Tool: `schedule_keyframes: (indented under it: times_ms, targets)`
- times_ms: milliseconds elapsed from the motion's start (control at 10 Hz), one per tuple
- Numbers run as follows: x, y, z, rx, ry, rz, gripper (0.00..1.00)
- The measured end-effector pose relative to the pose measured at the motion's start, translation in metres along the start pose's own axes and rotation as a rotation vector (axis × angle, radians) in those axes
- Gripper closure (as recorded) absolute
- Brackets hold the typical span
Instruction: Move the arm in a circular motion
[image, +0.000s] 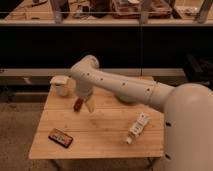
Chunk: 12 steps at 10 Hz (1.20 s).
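Where the arm is reaching (camera view): the arm (120, 87) is stretching from the bulky body at the right, up and leftward to a rounded elbow, then bending down toward the bench (100, 137).
Hand: the hand (90, 106) is hanging at the arm's short pale tip, over the bench's left-centre part; it is open.
Long axis: the main segment is running right to left with a slight climb, and the tip is pointing downward.
Relation for the circle: the hand is hovering just beside a red-brown item (77, 104), which is lying to its left in the picture (contact cannot be told), so whether a sweep at this height would clear it cannot be told either.
Count: one arm, one hand, one white cup (61, 85), one red-brown item, one dark packet (60, 137), one white bottle (137, 127) lying on its side.
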Motion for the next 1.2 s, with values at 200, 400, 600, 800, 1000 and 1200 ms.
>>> schedule_keyframes:
  times_ms: [200, 400, 600, 800, 1000, 1200]
  targets:
    - [0.083, 0.006, -0.016, -0.006, 0.096, 0.093, 0.2]
    - [0.146, 0.044, -0.027, -0.026, 0.154, 0.225, 0.2]
    - [0.183, 0.1, -0.033, -0.06, 0.189, 0.36, 0.2]
    - [0.193, 0.189, -0.044, -0.108, 0.215, 0.537, 0.2]
    - [0.16, 0.243, -0.056, -0.115, 0.221, 0.617, 0.2]
    - [0.089, 0.27, -0.071, -0.089, 0.22, 0.617, 0.2]
